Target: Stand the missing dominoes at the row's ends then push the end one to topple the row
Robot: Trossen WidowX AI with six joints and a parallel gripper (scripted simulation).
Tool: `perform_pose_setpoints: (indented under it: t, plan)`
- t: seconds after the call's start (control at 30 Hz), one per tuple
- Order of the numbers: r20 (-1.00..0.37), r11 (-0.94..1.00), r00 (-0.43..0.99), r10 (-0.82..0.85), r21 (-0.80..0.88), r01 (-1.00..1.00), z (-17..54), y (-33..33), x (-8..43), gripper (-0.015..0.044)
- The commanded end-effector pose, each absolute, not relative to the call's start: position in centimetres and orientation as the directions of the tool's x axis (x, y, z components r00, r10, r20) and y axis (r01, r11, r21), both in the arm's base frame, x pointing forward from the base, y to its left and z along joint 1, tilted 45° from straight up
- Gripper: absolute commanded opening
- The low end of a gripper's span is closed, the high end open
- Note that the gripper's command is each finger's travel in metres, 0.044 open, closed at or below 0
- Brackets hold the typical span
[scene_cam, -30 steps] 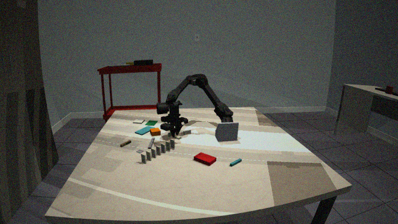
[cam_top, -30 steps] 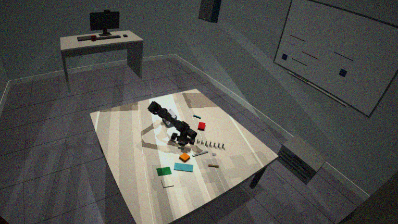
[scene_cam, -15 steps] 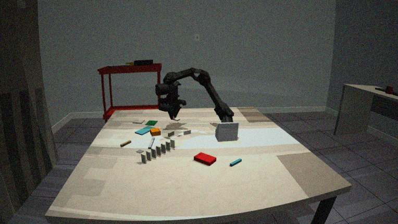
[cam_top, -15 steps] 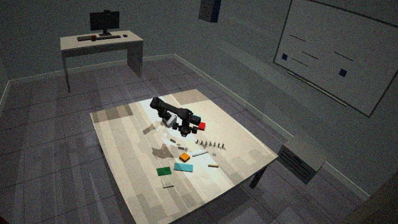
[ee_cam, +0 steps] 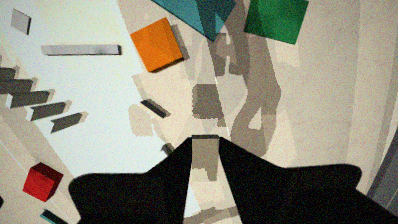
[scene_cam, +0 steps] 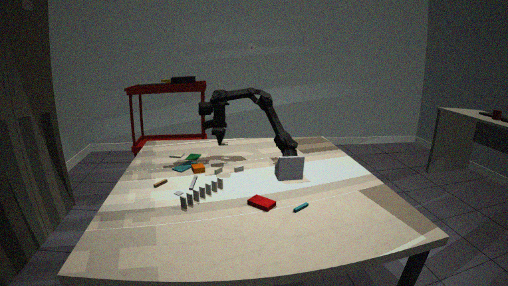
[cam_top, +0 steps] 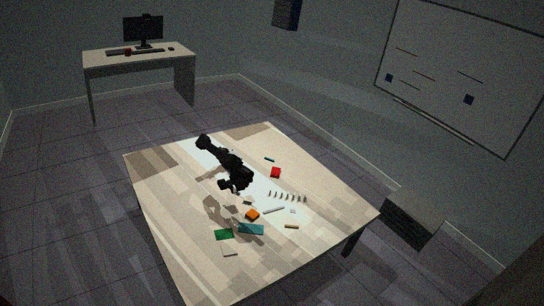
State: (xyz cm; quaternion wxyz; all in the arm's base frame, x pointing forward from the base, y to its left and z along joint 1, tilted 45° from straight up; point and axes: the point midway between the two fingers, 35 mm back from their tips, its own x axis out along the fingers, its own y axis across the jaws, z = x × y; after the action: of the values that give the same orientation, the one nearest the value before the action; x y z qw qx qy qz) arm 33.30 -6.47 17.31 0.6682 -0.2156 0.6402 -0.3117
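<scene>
My gripper (cam_top: 235, 191) (scene_cam: 221, 143) (ee_cam: 204, 141) is shut on a domino (ee_cam: 205, 136), held by its long side edges at the fingertips, well above the table. A row of several standing dominoes (cam_top: 287, 197) (scene_cam: 202, 192) (ee_cam: 30, 98) is upright and evenly spaced, to the left in the wrist view, away from the gripper. One loose domino (cam_top: 247, 202) (scene_cam: 218, 170) (ee_cam: 155, 108) lies on the table between the gripper and the orange block. Another loose domino (scene_cam: 239, 169) (ee_cam: 168, 149) lies nearer the arm's base, partly hidden by a finger in the wrist view.
A grey bar (cam_top: 273, 209) (scene_cam: 193, 182) (ee_cam: 82, 50) and a small pale tile (cam_top: 293, 210) (scene_cam: 178, 193) lie beside the row. An orange block (cam_top: 251, 214) (scene_cam: 198, 167), teal plate (cam_top: 255, 229), green plate (cam_top: 223, 234), tan bar (cam_top: 291, 226) and red block (cam_top: 275, 171) (scene_cam: 261, 202) lie around.
</scene>
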Motion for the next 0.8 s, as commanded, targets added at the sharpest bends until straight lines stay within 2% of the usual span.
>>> perform_pose_setpoints:
  t: [0.0,0.43,0.77]
  plan:
    - [-0.702,0.687,-0.015,-0.712,-0.692,-0.222,22.1,-10.9,31.6,0.0107]
    - [-0.704,0.688,-0.015,-0.71,-0.689,-0.228,22.2,-11.0,31.5,0.0107]
    - [-0.836,0.822,0.059,-0.545,-0.547,-0.158,19.0,-11.9,31.6,0.0107]
